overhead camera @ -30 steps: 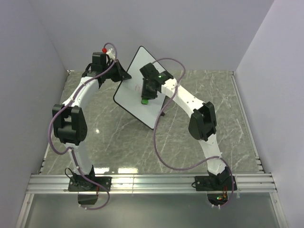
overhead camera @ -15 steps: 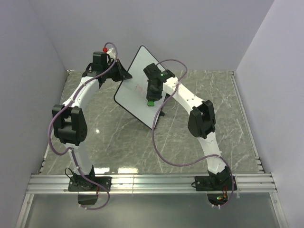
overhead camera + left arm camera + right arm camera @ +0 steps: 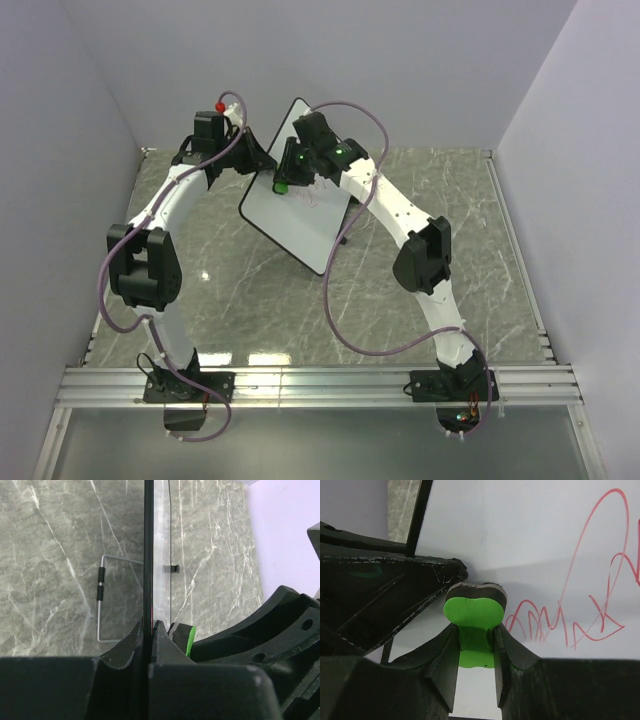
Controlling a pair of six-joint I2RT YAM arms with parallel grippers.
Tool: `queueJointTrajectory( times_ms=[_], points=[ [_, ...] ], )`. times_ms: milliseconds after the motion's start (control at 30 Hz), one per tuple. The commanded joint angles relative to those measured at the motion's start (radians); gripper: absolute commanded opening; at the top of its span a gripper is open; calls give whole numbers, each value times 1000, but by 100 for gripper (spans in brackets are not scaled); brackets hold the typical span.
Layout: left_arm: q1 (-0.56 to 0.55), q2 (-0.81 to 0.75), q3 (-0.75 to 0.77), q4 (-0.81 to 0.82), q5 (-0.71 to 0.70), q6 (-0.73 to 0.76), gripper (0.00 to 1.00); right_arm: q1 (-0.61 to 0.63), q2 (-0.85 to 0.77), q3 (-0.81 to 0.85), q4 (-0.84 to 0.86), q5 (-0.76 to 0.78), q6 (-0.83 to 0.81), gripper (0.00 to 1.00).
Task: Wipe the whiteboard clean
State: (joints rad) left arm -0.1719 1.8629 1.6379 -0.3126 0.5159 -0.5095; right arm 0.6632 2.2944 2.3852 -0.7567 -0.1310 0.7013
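The large flat white whiteboard point(image 3: 300, 215) with thin black edge stands tilted on the grey marbled table point(image 3: 450, 200), its edge pinched by the left gripper point(image 3: 148, 627). The right gripper point(image 3: 475, 640) clamps a small green eraser block point(image 3: 474, 611) against it. Wiping seems mid-course, and the next move calls for sweeping across the red scribbles point(image 3: 580, 610) alongside, which run off-frame.

Both arms arched toward far edge.
Your left gripper point(image 3: 148, 630) clamps the whiteboard point(image 3: 300, 225); right gripper point(image 3: 475, 635) pinches a green eraser point(image 3: 474, 611).
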Motion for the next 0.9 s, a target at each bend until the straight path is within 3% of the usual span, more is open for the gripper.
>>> queueJointTrajectory(
  times_ms=[0, 500, 667, 867],
  points=[
    [-104, 1, -44, -155, 21, 91, 0, 13, -3, -41, 120, -42, 35, 0],
    [-113, 5, -16, -171, 42, 108, 0, -91, -4, -383, 14, 28, -42, 0],
    [-113, 15, -9, -172, 50, 108, 0, -93, 16, -347, -10, 19, -43, 0],
    [-113, 28, -7, -172, 61, 109, 0, -56, 42, -157, -30, -60, -25, 0]
  ],
)
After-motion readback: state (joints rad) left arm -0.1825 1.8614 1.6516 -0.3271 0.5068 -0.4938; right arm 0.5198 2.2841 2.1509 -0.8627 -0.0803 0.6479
